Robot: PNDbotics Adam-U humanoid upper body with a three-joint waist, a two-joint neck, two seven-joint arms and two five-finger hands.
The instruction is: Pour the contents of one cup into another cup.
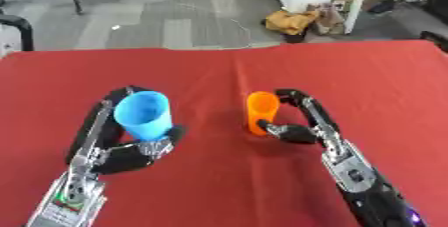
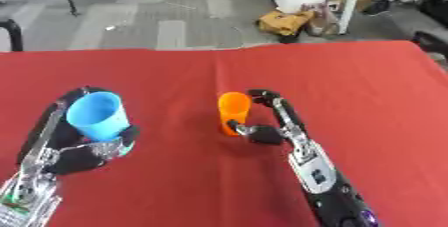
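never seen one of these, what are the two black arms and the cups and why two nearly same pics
The two pictures come from the two eyes of a camera in a humanoid robot's head, looking down at its work, so they nearly match. The black and silver arms are the robot's own, steered by a person. They reach over a table with a red cloth. The left hand is curled round a blue cup, tilted with its mouth toward the camera. The right hand is open around an orange cup. I see nothing inside either. Behind the table is an office floor with clutter.
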